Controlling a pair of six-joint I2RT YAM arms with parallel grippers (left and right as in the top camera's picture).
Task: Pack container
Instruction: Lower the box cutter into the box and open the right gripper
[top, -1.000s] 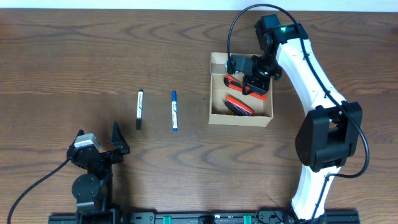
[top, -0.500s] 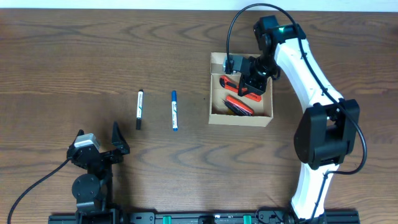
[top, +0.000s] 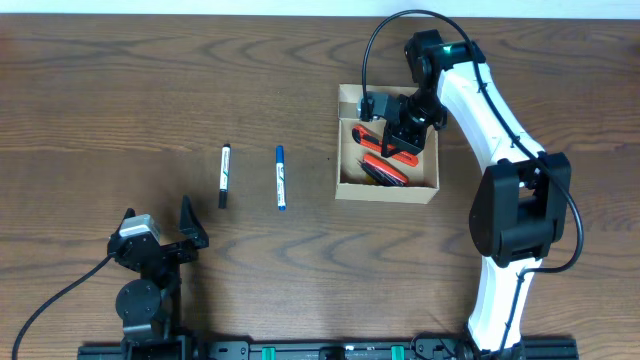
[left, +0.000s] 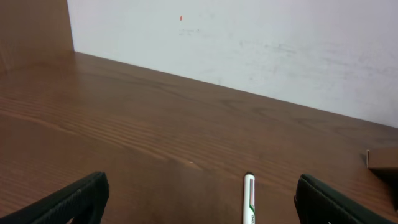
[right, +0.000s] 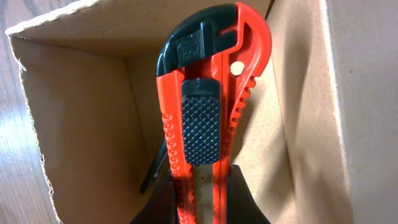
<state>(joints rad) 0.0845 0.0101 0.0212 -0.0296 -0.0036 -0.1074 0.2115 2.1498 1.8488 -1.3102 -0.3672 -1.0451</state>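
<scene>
Looking at your right end effector (top: 400, 138) first: it's clamped tight on an orange utility knife (right: 202, 93), dark ribbed slider facing the wrist cam. The knife sits over the open container (top: 386, 193), with cardboard walls on either side of it in the wrist view. Another orange item (top: 385, 168) lies on the box floor beside something dark that I can't make out. The container itself sits open on the tabletop (top: 100, 100), just right of centre, right under that arm. Further left, you've got a black-capped marker (top: 224, 176) and a blue marker (top: 281, 178) lying side by side but apart, well clear of the box. Your left end effector (top: 158, 215) is parked at the near left edge, fingers spread wide with nothing between them.
</scene>
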